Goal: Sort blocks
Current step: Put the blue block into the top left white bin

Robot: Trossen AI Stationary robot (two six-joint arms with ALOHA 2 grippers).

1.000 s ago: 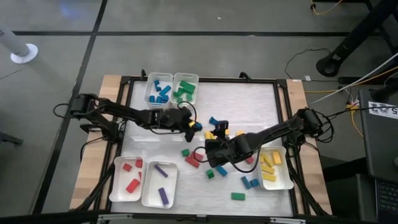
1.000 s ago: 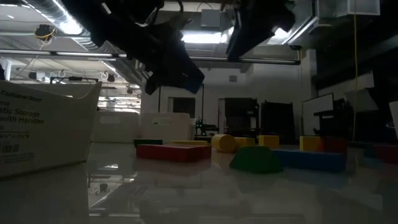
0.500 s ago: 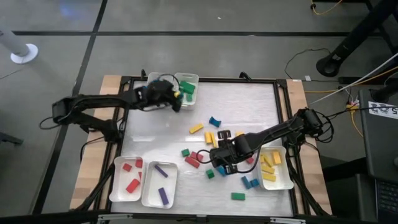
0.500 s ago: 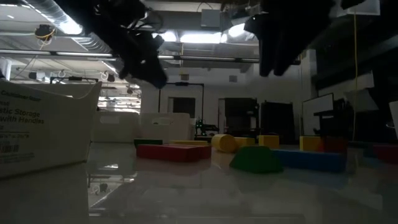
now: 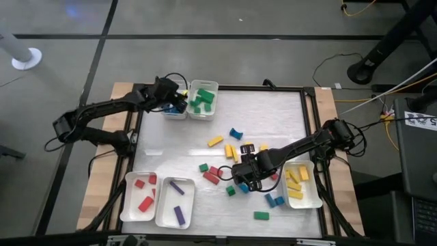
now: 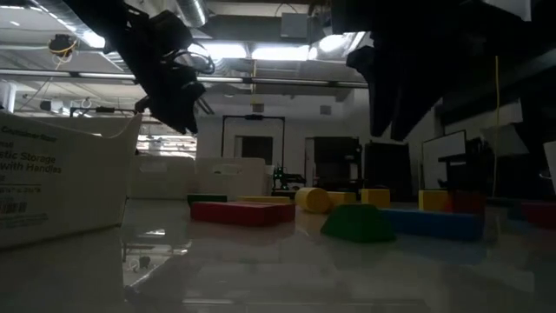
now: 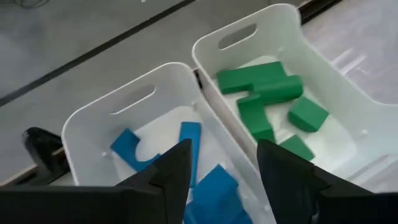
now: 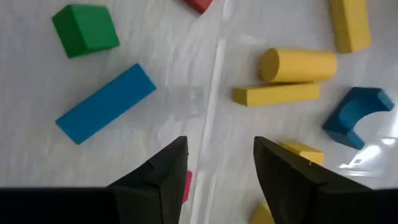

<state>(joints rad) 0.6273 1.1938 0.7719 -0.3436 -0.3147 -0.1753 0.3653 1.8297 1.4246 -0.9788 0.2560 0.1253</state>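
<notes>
Our right gripper (image 5: 246,179) hovers over loose blocks (image 5: 234,152) mid-table, fingers apart, holding nothing. At the far left corner, our left gripper (image 5: 179,104) hangs fingers apart and empty above the blue tray (image 7: 93,121), beside the green tray (image 7: 339,93).

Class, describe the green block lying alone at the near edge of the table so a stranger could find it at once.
Start in the high view at the white tray of yellow blocks on the table's right side. Just left of it and nearer the front edge lies a small green rectangular block. No other block lies near the front edge; its closest neighbours are two blue blocks farther back.
</notes>
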